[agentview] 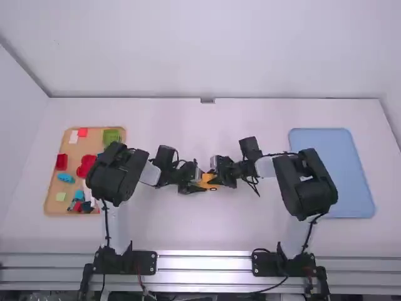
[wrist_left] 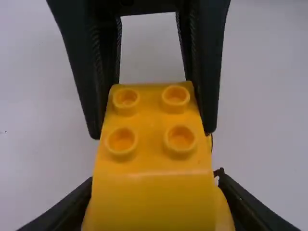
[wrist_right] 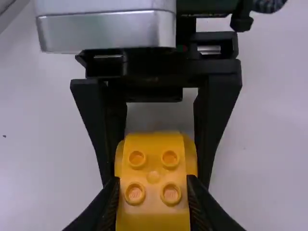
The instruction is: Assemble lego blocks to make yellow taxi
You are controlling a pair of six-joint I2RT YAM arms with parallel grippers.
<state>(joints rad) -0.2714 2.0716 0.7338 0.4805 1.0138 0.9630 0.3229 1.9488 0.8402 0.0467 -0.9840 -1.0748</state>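
Near the table's middle, my left gripper [agentview: 190,183] and my right gripper [agentview: 222,173] face each other with yellow blocks [agentview: 205,182] between them. In the left wrist view, my left gripper [wrist_left: 156,204] is shut on the near, sloped end of the yellow blocks [wrist_left: 149,197]; the right gripper's fingers flank the far, studded part. In the right wrist view, my right gripper [wrist_right: 153,204] is shut on the studded yellow part [wrist_right: 153,192], with the left gripper's fingers beside its wider far end. Whether the yellow parts are pressed together, I cannot tell. Their undersides are hidden.
A brown tray [agentview: 54,199] at the left holds several loose blocks, among them a red piece [agentview: 61,162], a blue piece [agentview: 66,178] and a green one [agentview: 111,136]; the left arm partly covers it. A blue tray [agentview: 338,163] lies at the right, partly under the right arm.
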